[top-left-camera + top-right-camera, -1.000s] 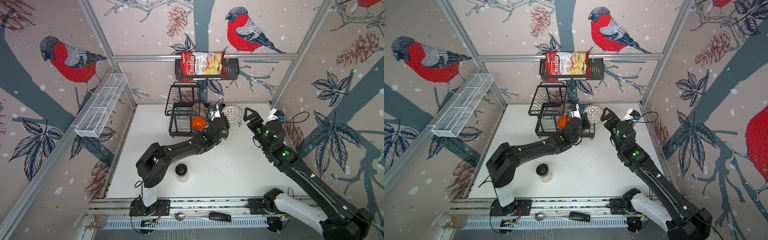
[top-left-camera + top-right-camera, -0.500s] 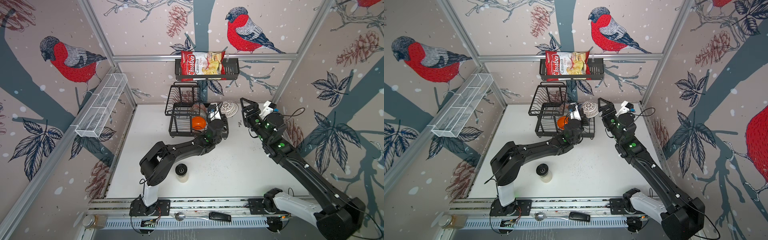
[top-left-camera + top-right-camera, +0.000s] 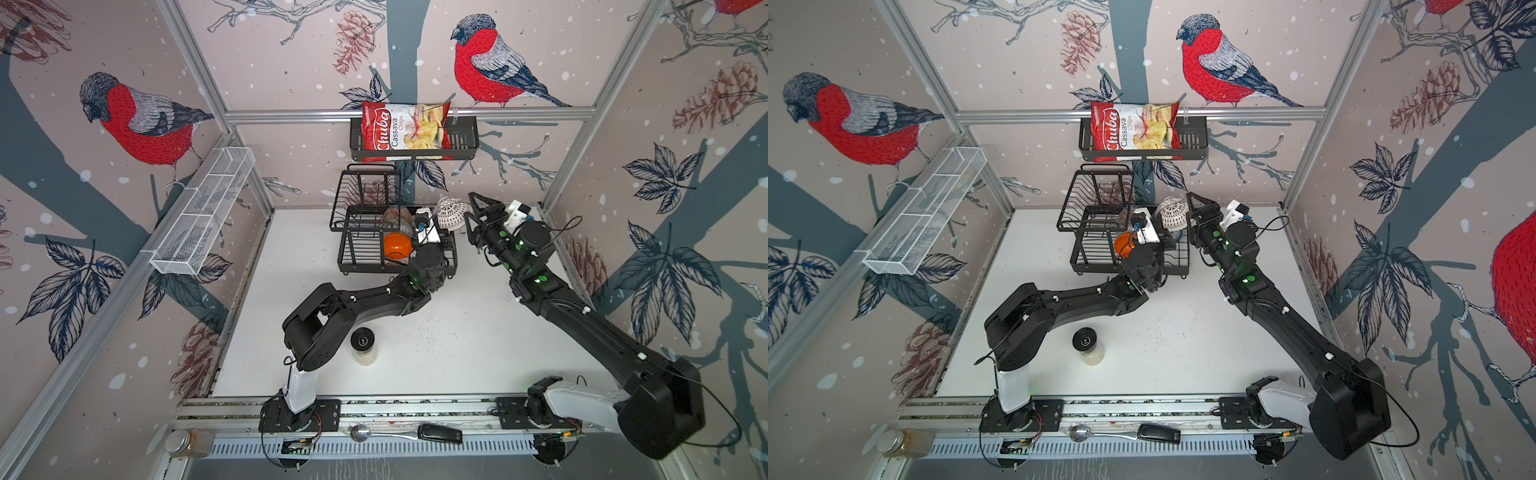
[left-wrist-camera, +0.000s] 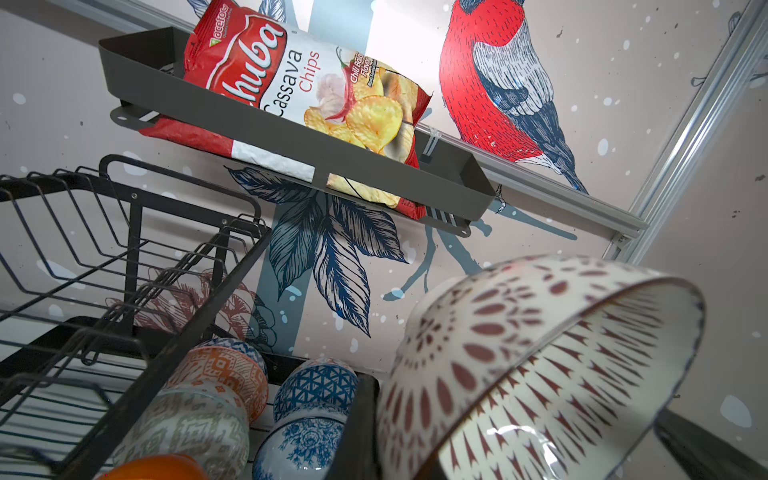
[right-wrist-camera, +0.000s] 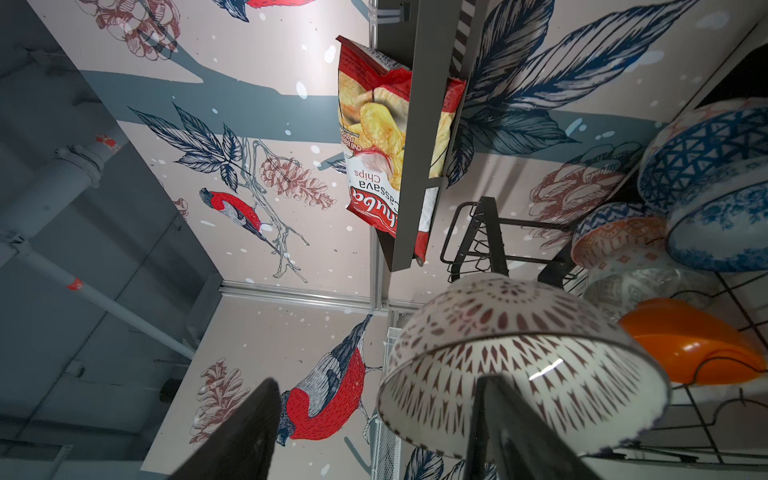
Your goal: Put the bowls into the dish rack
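Note:
My left gripper (image 3: 435, 224) (image 4: 386, 432) is shut on the rim of the white bowl with brown lattice (image 3: 452, 212) (image 4: 540, 353), held tilted above the right end of the black dish rack (image 3: 345, 249) (image 3: 1084, 249). My right gripper (image 3: 471, 208) (image 5: 376, 380) is open astride the same bowl's (image 5: 519, 353) rim, one finger inside and one well outside. The lower tray holds the plain orange bowl (image 3: 397, 245) (image 5: 685, 340), an orange-white one (image 4: 224, 374), a grey-green one (image 4: 187, 432) and two blue-white ones (image 4: 316, 382) (image 4: 299, 440). The upper basket (image 3: 365, 195) is bare.
A black wall basket (image 3: 461, 141) with a chips bag (image 3: 403, 131) hangs above the rack. A white mesh shelf (image 3: 203, 212) runs along the left wall. A black-lidded jar (image 3: 363, 345) stands on the table. A spoon (image 3: 365, 433) lies on the front rail.
My right gripper has come in from the right to the lattice bowl's rim and its jaws have narrowed a little. The left gripper has carried the bowl slightly back and left.

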`<move>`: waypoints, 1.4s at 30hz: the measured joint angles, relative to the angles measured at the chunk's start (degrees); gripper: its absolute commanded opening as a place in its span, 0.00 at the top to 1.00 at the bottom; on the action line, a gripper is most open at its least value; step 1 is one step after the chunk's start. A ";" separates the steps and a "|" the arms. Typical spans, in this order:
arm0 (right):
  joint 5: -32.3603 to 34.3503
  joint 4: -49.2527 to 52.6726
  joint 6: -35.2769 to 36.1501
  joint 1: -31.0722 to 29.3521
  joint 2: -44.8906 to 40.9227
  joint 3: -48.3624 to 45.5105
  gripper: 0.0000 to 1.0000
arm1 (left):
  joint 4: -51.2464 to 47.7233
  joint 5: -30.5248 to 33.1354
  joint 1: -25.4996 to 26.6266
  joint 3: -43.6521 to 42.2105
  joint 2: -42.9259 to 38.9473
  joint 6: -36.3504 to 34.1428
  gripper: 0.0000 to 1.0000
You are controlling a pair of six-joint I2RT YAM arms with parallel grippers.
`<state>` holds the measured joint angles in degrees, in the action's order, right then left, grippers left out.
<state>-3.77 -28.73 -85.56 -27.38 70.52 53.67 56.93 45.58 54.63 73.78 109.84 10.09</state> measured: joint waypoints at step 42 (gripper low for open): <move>-7.13 -13.62 -11.67 0.15 6.45 -1.07 0.97 | 5.51 5.35 1.84 -2.21 -0.63 -7.37 1.00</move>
<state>-10.90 -42.35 -97.23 -27.22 76.97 52.60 62.43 50.94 56.47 71.57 109.21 2.72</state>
